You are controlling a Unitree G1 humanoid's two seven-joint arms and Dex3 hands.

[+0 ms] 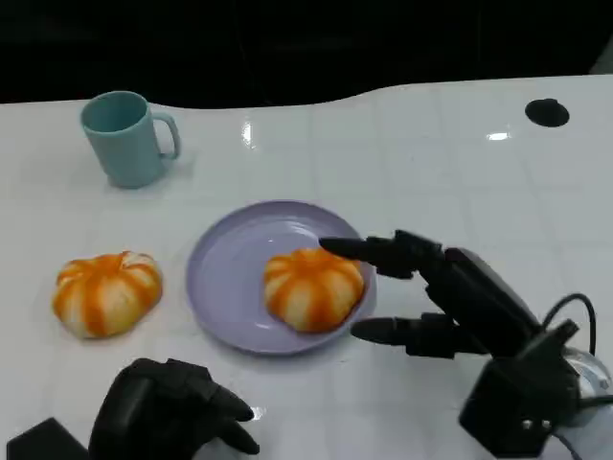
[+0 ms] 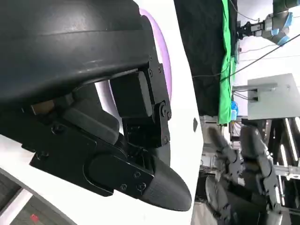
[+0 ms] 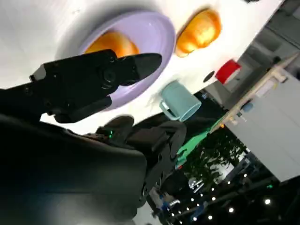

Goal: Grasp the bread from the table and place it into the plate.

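Observation:
A lilac plate [image 1: 222,278] sits mid-table, and an orange-and-white bread roll [image 1: 313,287] lies in its right half. My right hand [image 1: 436,297] is just right of the plate, fingers spread near the roll without touching it. A second roll [image 1: 105,292] lies on the table left of the plate. My left hand [image 1: 172,412] rests at the front edge with fingers curled in, holding nothing. The right wrist view shows the plate [image 3: 154,28], the roll [image 3: 110,44] in it and the other roll [image 3: 199,30] beyond.
A teal mug [image 1: 124,137] stands at the back left, seen also as the mug [image 3: 180,101] in the right wrist view. A black round hole [image 1: 547,112] marks the table's far right. The left wrist view catches the plate's rim [image 2: 164,56].

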